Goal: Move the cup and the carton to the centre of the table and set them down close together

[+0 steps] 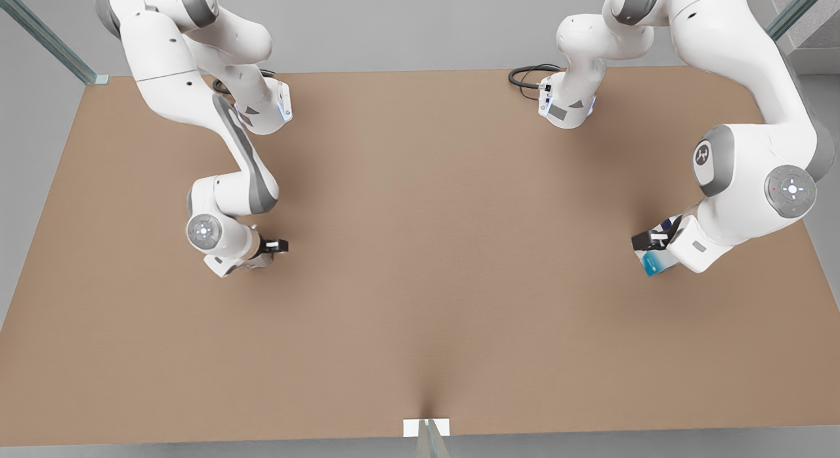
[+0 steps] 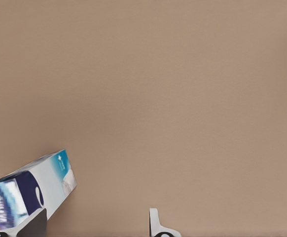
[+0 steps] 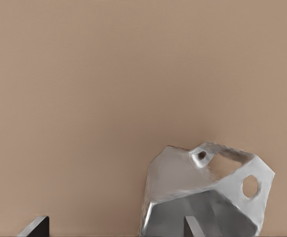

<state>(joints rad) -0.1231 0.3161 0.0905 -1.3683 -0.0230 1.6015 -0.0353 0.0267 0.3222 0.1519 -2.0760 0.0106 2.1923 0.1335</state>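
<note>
L tool [image 2: 91, 224] by carton [image 2: 32, 190], R tool [image 3: 116, 227] by cup [image 3: 207, 197].

Matte brown table [image 1: 420, 300], glossy silvery cup [image 3: 202, 197]

Even, bright, diffuse light; soft arm shadows on table [image 1: 420, 300]; no glare, blur.

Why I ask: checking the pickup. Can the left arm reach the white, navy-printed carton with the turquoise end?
Probably yes: the open left tool is right beside the carton, and nothing lies between them.
</note>
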